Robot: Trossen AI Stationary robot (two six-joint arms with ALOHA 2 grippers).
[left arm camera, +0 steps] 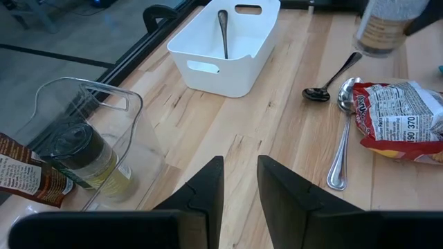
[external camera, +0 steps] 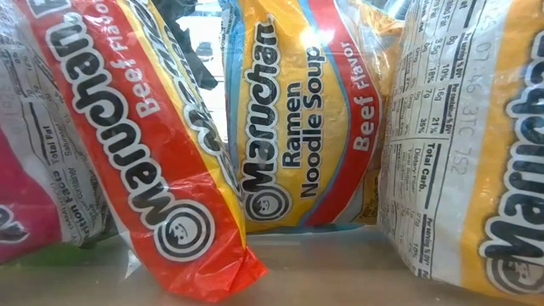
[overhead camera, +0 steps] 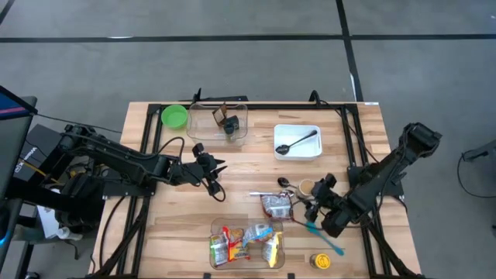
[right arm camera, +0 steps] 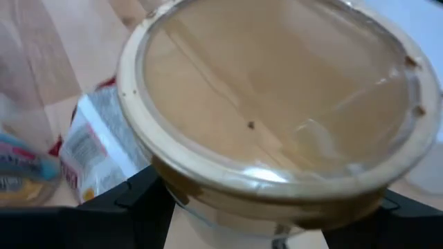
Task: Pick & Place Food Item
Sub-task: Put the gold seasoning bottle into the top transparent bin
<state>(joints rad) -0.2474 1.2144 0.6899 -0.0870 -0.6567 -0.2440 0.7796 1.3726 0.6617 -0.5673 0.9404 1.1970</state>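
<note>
Right of centre in the high view, right gripper [overhead camera: 316,200] clamped on a jar [overhead camera: 308,188] lifted just off the table [overhead camera: 256,159], not yet placed; left gripper [overhead camera: 215,169] idle mid-left, fingers slightly apart, holding nothing.

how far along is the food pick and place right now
Done: several ramen packets already lie in the clear bin at the table's near edge. In hand: the right gripper grips a clear jar, lifted off the wood. Left: placing it; one packet still lies loose on the table. The left gripper waits mid-table.
</note>
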